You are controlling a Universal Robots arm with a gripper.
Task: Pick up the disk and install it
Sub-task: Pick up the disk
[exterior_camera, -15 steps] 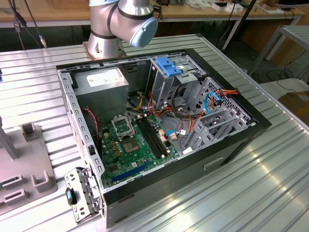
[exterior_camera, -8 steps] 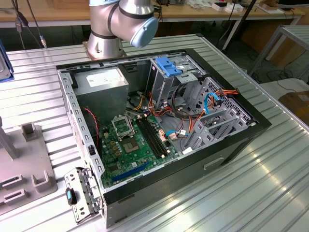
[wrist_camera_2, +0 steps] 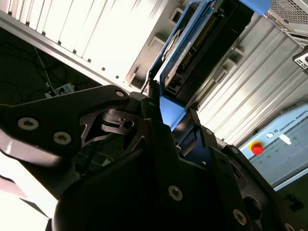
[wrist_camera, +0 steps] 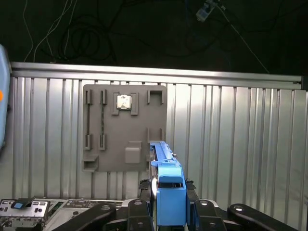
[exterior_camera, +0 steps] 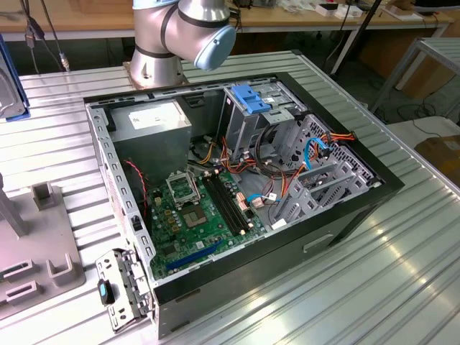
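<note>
Disk (wrist_camera: 161, 153): grey drive with a light-blue bracket along its edges, seen edge-on in the first wrist view. In the second wrist view its dark underside and a row of connector pins face the camera. It is held in the gripper, with the ribbed metal table (wrist_camera: 231, 144) behind it and the bracket's blue end seated between the fingers.

Gripper (wrist_camera: 169, 186): black, with linked arms. The jaws are narrow and closed against the two sides of the bracket's blue end in both wrist views.

Fixture plate (wrist_camera: 125, 130): flat and grey, with raised slots and holders, lying on the table just behind the held disk in the first wrist view. A small square chip (wrist_camera: 124, 101) sits in one of its pockets.

Computer case (exterior_camera: 338, 230): black tower lying on its side on the table, side panel off. It contains:
- a green motherboard (exterior_camera: 198, 215);
- a grey power-supply box (exterior_camera: 153, 123) with a white label;
- a metal drive cage (exterior_camera: 248, 126) with a blue latch on top;
- loose red, orange and blue cables (exterior_camera: 287, 165).

Arm base (exterior_camera: 180, 32): silver with a pale-blue cap, mounted behind the case in the exterior view.

Red stop button (wrist_camera_2: 256, 148): set on a light-coloured box in the second wrist view.
</note>
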